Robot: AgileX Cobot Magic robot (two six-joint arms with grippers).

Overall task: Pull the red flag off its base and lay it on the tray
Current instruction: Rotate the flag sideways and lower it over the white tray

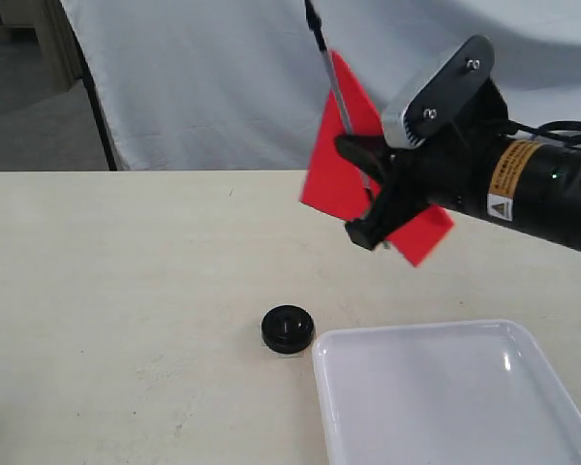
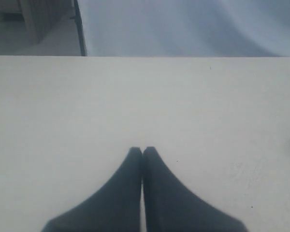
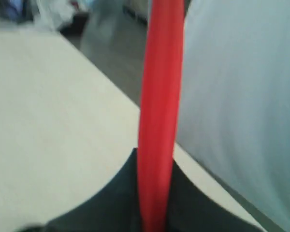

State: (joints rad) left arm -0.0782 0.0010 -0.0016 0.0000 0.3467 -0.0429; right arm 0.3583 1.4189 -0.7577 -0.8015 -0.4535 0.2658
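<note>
The red flag (image 1: 341,160) hangs in the air above the table, pole tilted with its black tip toward the top. My right gripper (image 1: 360,190) is shut on the red flag's cloth and pole. In the right wrist view the red cloth (image 3: 158,111) runs edge-on between the dark fingers (image 3: 111,198). The base (image 1: 288,328), a small black disc, lies alone on the table, just left of the tray (image 1: 445,334). The tray holds nothing. My left gripper (image 2: 142,151) is shut with nothing in it, well above bare table.
A pale cloth backdrop (image 1: 223,77) hangs behind the table's far edge. A black stand leg (image 1: 99,116) shows at the back left. The tray fills the front right corner of the exterior view.
</note>
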